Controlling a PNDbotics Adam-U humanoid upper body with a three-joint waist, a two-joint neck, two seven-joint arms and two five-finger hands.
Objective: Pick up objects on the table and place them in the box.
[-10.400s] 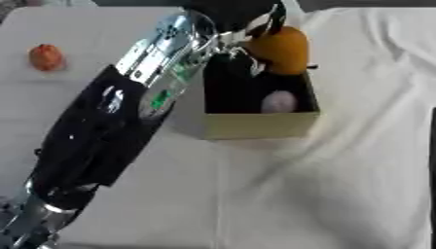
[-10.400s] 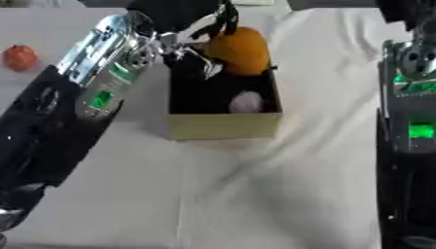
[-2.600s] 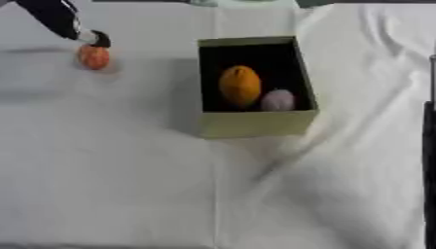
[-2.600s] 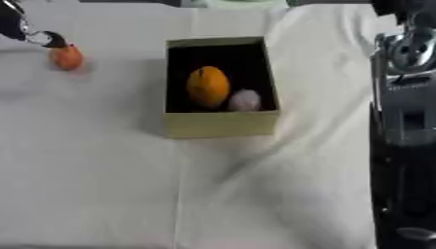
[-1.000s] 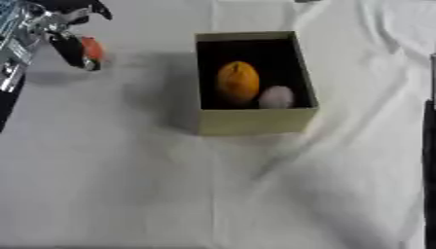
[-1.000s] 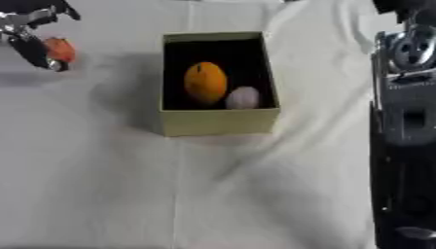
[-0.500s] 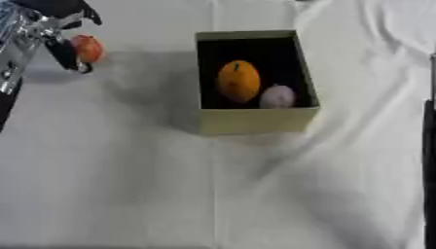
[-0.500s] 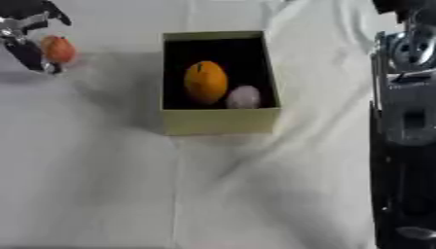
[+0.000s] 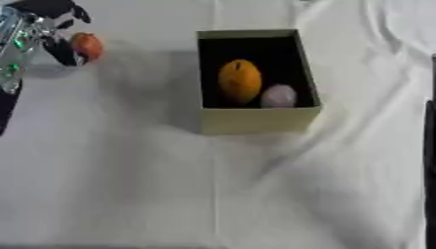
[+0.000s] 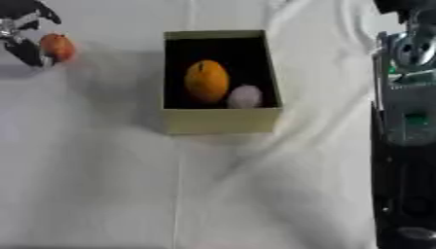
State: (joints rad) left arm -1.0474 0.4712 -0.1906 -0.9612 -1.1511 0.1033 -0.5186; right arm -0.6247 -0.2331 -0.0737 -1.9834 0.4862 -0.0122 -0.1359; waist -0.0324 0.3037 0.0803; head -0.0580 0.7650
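Now | left hand (image 9: 53, 29) open at orange object (image 9: 86, 45) | box (image 9: 255, 121) apart

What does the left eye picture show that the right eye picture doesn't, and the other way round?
Only the left eye view shows a silver stretch of the robot's left arm with small green lights, at the left edge.

The right eye view shows much more of the robot's right arm, black and grey with a green light, filling the right edge.

Both show the left hand open at a small orange-red ball at the upper left, and the open box on the white cloth, holding an orange fruit and a pale round thing.
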